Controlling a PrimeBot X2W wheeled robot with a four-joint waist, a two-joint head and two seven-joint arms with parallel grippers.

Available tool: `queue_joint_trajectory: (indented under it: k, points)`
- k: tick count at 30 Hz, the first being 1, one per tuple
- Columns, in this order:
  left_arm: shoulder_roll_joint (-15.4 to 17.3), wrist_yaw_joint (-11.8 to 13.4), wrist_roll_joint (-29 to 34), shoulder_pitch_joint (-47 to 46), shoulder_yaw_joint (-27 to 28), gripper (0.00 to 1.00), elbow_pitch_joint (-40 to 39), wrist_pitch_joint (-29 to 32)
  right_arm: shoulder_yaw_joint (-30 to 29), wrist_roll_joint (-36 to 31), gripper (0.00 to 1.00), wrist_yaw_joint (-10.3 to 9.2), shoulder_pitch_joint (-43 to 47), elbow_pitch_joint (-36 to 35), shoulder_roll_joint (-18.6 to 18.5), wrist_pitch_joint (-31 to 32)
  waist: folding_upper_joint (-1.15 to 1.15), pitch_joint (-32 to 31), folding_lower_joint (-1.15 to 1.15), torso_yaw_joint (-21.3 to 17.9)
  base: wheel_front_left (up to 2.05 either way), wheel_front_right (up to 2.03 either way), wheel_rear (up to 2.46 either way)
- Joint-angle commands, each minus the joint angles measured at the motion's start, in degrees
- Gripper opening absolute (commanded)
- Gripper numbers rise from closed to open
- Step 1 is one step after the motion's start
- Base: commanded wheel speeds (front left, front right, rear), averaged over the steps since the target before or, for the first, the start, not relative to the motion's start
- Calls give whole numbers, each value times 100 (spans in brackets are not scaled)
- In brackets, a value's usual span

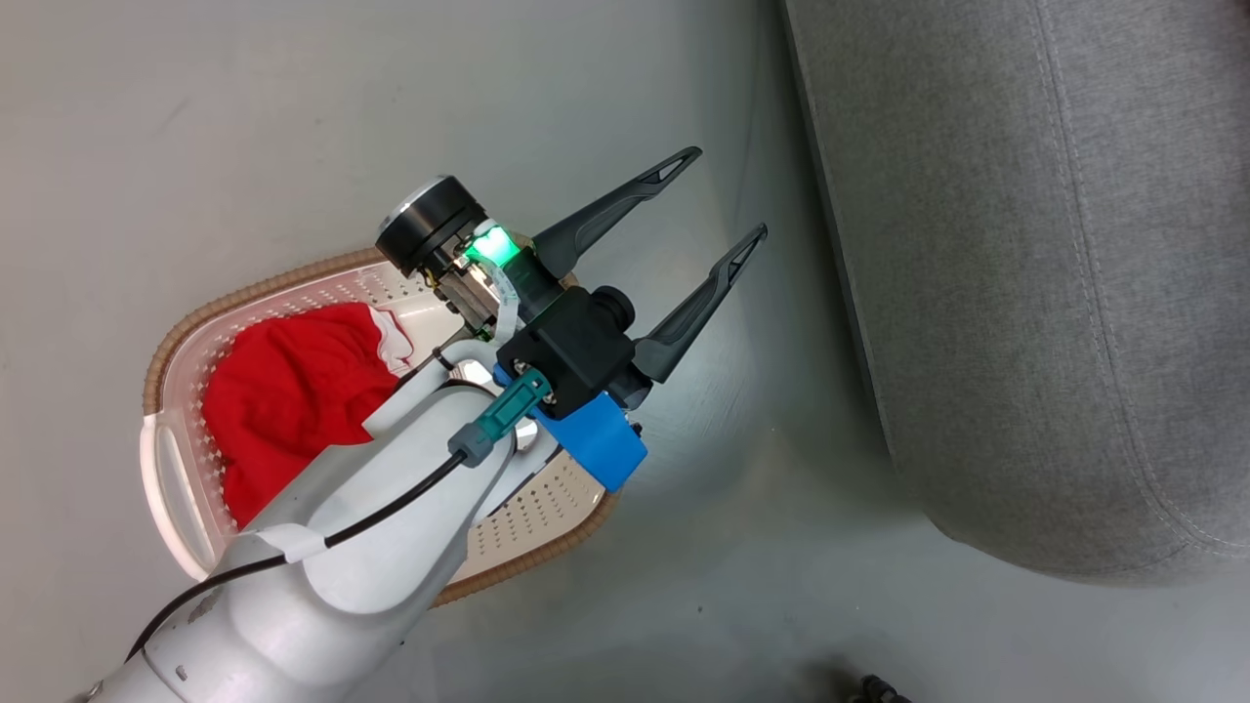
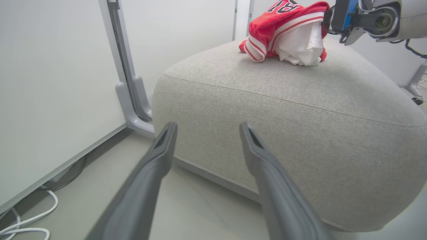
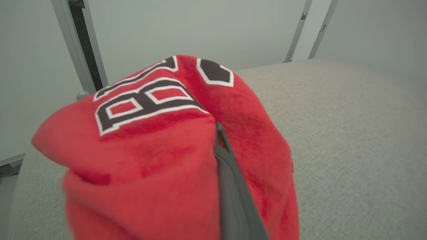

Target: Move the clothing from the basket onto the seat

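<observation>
On top of the grey sofa [image 2: 267, 110], the red jersey [image 3: 150, 140] with black-and-white letters hangs in a bunch from the right gripper [image 3: 219, 133], whose jaws are closed tight on a fold of the cloth. In the left wrist view, the lower part of the bunch, with its striped trim and white inside, seems to touch the cushion, not far from the rounded front edge.

The step in hand, I judge, is to let the jersey go on the seat. To do it well, the gripper should come down until the cloth carries its own weight on the cushion. It should also go a little more inward from the edge, so that the jersey cannot slide off. Then the jaws open fully and the gripper lifts straight away, because the soft fabric may catch on the jaws and be pulled along.

The left gripper [image 1: 723, 195] hangs over the floor between the sofa and the basket [image 1: 156, 361], its jaws wide and holding nothing. The other red garment [image 1: 293, 400] lies inside the basket, partly hidden by the left forearm; it is the next to take.
</observation>
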Motion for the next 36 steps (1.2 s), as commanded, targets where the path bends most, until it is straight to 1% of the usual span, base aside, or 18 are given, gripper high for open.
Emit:
queue_joint_trajectory:
  k: [1, 2, 3, 4, 5, 11, 15, 20, 25, 28, 30, 36]
  points:
    - [25, 11, -20, -76, 2, 100, 31, -27, -21, 3, 0, 2, 93, 12, 41, -20, 0, -47, -1, -25, 0, 0, 0]
    - [33, 14, -26, -69, 2, 100, 47, -36, -19, 12, 0, 1, 143, 24, 63, -20, 0, -81, -1, -36, 0, 0, 0]
    - [43, 20, -35, -58, 6, 100, 62, -43, -12, 21, 18, 2, 192, 21, 93, -20, 0, -123, -1, -52, 0, 0, 0]
    - [44, 30, -46, -41, 11, 100, 73, -52, -8, 19, 63, 2, 244, 1, 126, -20, 0, -172, -1, -69, 0, 0, 0]
    - [42, 38, -55, -20, 14, 100, 83, -62, 11, 29, 100, 1, 302, 0, 172, -20, 0, -229, -1, -83, 0, 0, 0]
    - [-48, 83, -140, 165, 22, 100, 164, -86, 195, -26, 100, 2, 862, -134, 298, -20, 0, -687, -1, -104, 0, 0, 0]
    - [-92, 127, -227, 382, 73, 100, 221, -101, 392, -68, 100, 2, 1392, -325, 416, -20, 0, -1060, -1, -101, 0, 0, 0]
    - [-115, 202, -318, 760, 222, 100, 144, -103, 485, -59, 100, 1, 2050, -514, 578, -20, 0, -1525, -1, -49, 0, 0, 0]
    - [-139, 292, -387, 1211, 471, 100, 67, -105, 700, -56, 100, 1, 2633, -760, 690, -20, 0, -1974, -1, 81, 0, 0, 0]
    - [-163, 375, -436, 1488, 702, 100, 8, -105, 811, -40, 100, 2, 2963, -1007, 857, -20, 0, -2217, -1, 178, 0, 0, 0]
    - [-177, 419, -456, 1675, 852, 100, -23, -106, 859, -31, 100, 1, 3117, -1195, 916, -21, 0, -2364, -1, 245, 0, 0, 0]
    - [-155, 505, -440, 2195, 1349, 100, -109, -106, 1295, -68, 100, 1, 3437, -1805, 1135, -20, 0, -2739, -1, 422, 0, 0, 0]
